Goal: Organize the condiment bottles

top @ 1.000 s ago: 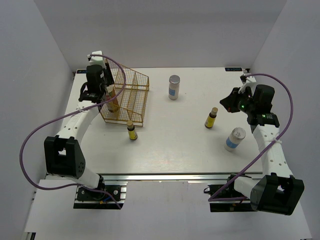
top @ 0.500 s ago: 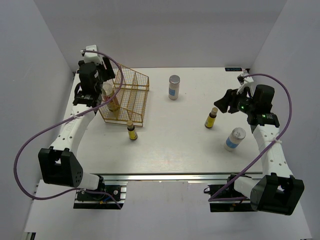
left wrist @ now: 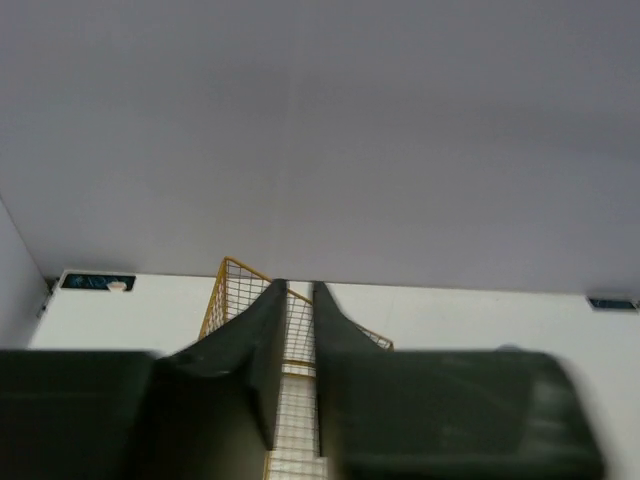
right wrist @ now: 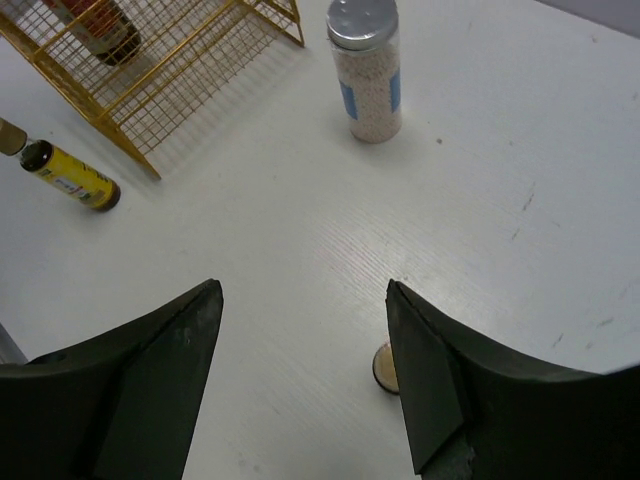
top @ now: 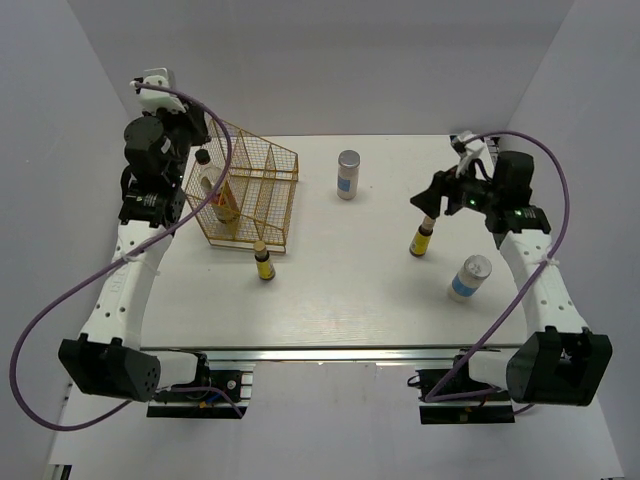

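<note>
The tall dark-filled bottle leans inside the gold wire rack, free of my left gripper. That gripper is raised above the rack's back left corner; in the left wrist view its jaws are nearly together with nothing between them. My right gripper hangs open over a tiny yellow bottle; the bottle's cap shows just inside the right finger. A second tiny yellow bottle stands in front of the rack. One white jar stands mid-back, another at the right front.
The rack takes up the table's back left, with the tall bottle in it. White walls close in the table on the left, back and right. Purple cables loop from both arms.
My left gripper let go of the tall bottle, rose up and back from the rack, then closed again. My right gripper opened and moved left over the tiny yellow bottle.
</note>
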Available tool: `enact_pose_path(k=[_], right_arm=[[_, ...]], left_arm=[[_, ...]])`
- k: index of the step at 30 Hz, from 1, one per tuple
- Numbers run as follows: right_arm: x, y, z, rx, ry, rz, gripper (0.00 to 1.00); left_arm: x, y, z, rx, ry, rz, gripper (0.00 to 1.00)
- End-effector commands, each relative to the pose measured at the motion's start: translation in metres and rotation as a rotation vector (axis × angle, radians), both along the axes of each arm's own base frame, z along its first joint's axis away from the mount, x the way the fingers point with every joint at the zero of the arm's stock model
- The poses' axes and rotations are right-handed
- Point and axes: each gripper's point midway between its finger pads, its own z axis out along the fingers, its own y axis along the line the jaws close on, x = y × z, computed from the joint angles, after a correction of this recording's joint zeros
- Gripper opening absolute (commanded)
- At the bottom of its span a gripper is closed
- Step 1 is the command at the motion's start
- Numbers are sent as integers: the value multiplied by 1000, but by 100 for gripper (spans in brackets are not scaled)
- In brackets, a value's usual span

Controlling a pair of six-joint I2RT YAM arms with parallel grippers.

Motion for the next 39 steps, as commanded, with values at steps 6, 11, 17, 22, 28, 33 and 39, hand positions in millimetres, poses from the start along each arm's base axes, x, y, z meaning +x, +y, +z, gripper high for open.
enact_pose_path(k=[6, 11, 17, 22, 28, 33, 39], right_arm=[[16, 58, 19, -82, -55, 97, 63], [13, 71, 12, -165, -49, 142, 65], [16, 36, -13, -328, 55, -2, 75], [14, 16, -14, -370, 50, -100, 78], [24, -28, -15, -248, 157, -239, 78], [20, -34, -14, -244, 137, -207, 89], [9, -30, -2, -279, 67, -75, 89]], left_arm=[[-70, -76, 3, -165, 135, -459, 22], [-125, -101, -54, -273, 402, -578, 62], [-167, -114, -112, -272, 592, -532, 74], [-182, -132, -159, -210, 761, -487, 74], [-176, -141, -179, -138, 806, -431, 75], [-153, -166, -173, -132, 735, -496, 77], [-98, -206, -160, -36, 622, -582, 80]])
